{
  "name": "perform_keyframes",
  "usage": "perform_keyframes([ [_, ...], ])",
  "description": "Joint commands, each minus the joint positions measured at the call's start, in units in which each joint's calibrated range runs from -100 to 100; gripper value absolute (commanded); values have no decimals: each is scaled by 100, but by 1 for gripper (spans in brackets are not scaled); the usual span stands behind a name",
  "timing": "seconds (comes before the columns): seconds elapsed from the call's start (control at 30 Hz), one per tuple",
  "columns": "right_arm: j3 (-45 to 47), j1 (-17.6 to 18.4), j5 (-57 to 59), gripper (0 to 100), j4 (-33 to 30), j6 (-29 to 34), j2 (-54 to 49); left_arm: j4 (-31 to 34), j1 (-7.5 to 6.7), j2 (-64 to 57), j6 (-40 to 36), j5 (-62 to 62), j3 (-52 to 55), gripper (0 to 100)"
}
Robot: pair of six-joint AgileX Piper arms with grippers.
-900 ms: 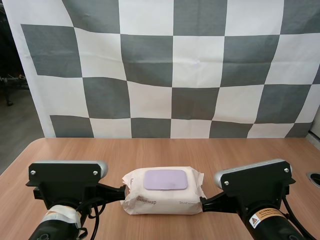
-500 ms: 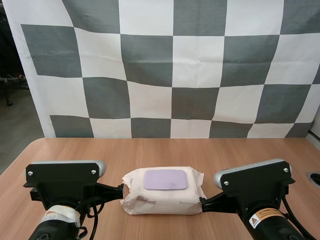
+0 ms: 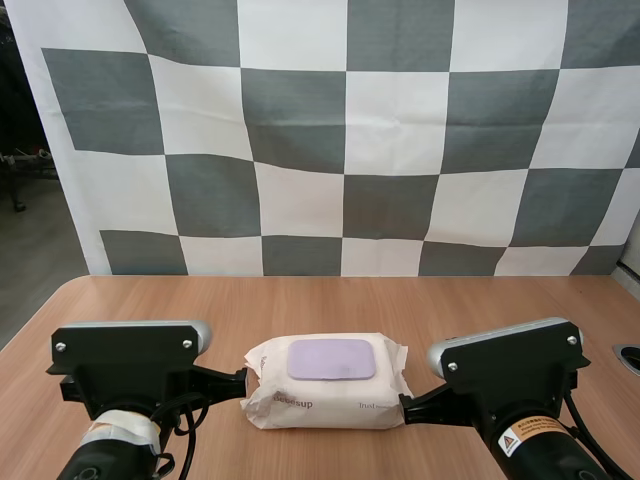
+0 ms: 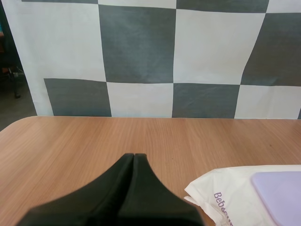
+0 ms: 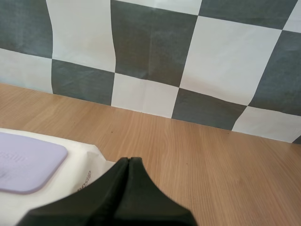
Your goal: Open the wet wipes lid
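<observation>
A white pack of wet wipes (image 3: 327, 382) lies flat on the wooden table (image 3: 330, 300), its lilac lid (image 3: 331, 359) down flat. My left gripper (image 3: 244, 381) sits just off the pack's left end, and my right gripper (image 3: 404, 405) just off its right end. In the left wrist view the left gripper (image 4: 133, 156) is shut into one dark wedge, with the pack (image 4: 235, 197) beside it. The right gripper (image 5: 129, 161) is likewise shut on nothing, close to the pack's corner (image 5: 91, 162) and its lid (image 5: 26, 162).
Bare tabletop stretches behind the pack to the far edge (image 3: 330, 280). A small round hole (image 3: 629, 357) sits near the table's right edge.
My left arm has shifted slightly to the left. The pack and the right arm have kept their places.
</observation>
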Motion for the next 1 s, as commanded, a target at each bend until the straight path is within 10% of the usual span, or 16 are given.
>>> perform_keyframes([
  [0.0, 0, 3, 2, 0, 6, -6, 0, 0, 2, 0, -2, -3, 0, 0],
  [0.97, 0, 3, -1371, 0, -206, -13, 0, -433, 1, 0, -2, -740, 0, 0],
])
